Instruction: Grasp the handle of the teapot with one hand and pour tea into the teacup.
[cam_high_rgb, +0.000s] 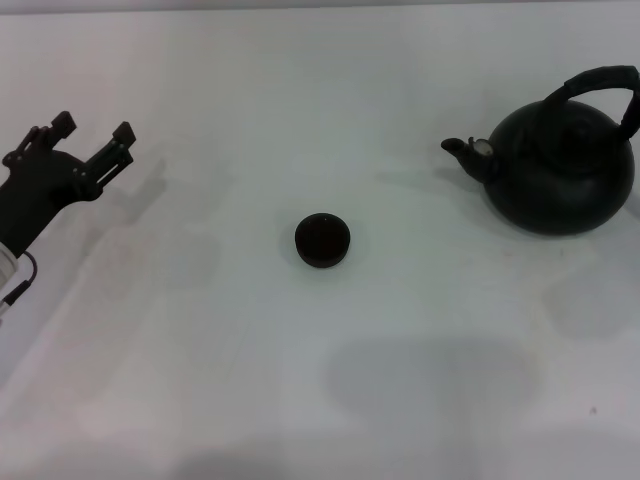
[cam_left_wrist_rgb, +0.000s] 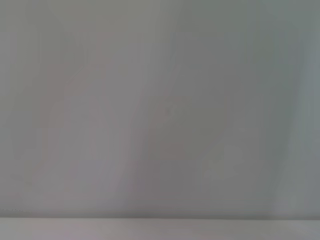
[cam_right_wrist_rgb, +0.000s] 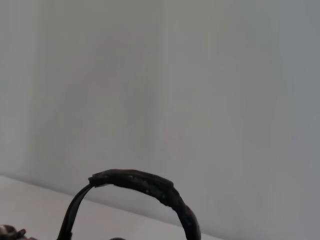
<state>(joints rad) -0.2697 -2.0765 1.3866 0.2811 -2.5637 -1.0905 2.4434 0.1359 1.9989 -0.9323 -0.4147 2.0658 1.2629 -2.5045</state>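
The matte-black teapot (cam_high_rgb: 560, 175) stands upright on the white table at the right, its spout (cam_high_rgb: 468, 152) with a dark tip pointing left. Its ribbed black handle (cam_high_rgb: 600, 85) arches over the top; the handle also shows in the right wrist view (cam_right_wrist_rgb: 145, 185), seen close. The small dark teacup (cam_high_rgb: 322, 240) stands near the middle of the table, well left of the spout. My left gripper (cam_high_rgb: 92, 135) is open and empty at the far left, above the table. My right gripper does not show in any view.
The white table (cam_high_rgb: 300, 380) fills the head view, with soft shadows near the front. A black cable end (cam_high_rgb: 12, 290) shows at the left edge by my left arm. The left wrist view shows only a plain pale surface.
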